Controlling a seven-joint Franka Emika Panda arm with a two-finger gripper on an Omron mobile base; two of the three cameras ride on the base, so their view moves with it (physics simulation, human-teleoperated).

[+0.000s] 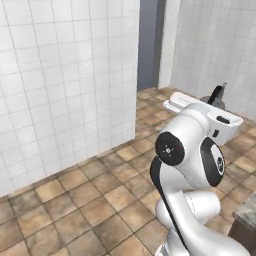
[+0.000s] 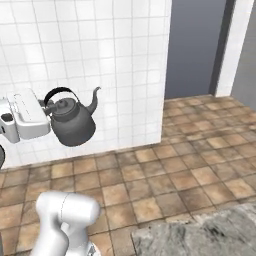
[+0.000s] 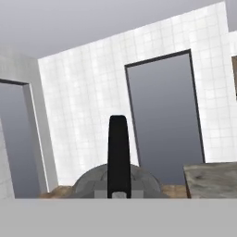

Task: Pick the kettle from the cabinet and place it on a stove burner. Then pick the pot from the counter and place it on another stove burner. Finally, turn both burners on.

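Observation:
The grey kettle (image 2: 72,122) hangs in the air in front of the white tiled wall, upright, spout pointing right. My gripper (image 2: 46,104) is shut on its black arched handle (image 2: 59,91) from the left. In the left base view the kettle (image 1: 219,101) peeks out behind the white hand, only its handle and top showing. The hand view looks along the black handle (image 3: 118,152) down onto the grey domed lid (image 3: 90,181). A corner of the marbled counter (image 2: 200,235) lies at the lower right. The pot, the stove burners and the cabinet are out of view.
Brown floor tiles (image 2: 165,175) spread below the kettle. White tiled walls (image 1: 65,85) stand close on the left, with a grey doorway (image 2: 195,50) beyond. The counter's edge (image 1: 247,212) sits beside the arm's base, and a counter end (image 3: 210,178) lies right of the kettle.

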